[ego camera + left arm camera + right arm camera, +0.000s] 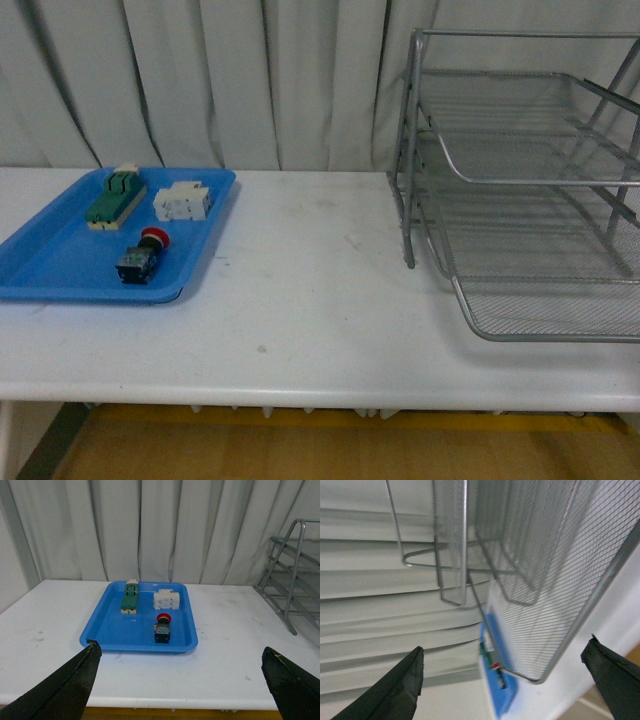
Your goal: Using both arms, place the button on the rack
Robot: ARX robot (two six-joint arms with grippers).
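Note:
The button (143, 255), red round cap on a black-and-blue body, lies on its side in the flat blue tray (50, 265) at the table's left. It also shows in the left wrist view (162, 627) and faintly in the right wrist view (495, 666). The silver two-tier mesh rack (520, 180) stands at the table's right, its trays slid forward. My left gripper (182, 680) is open and empty, back from the tray near the table's front edge. My right gripper (505, 680) is open and empty, close to the rack's (540, 570) mesh trays. Neither arm shows in the front view.
A green-and-cream switch block (116, 198) and a white blocky component (182, 202) lie in the blue tray behind the button. A white curtain (250, 80) hangs behind the table. The white table's (310, 300) front edge runs across the front view.

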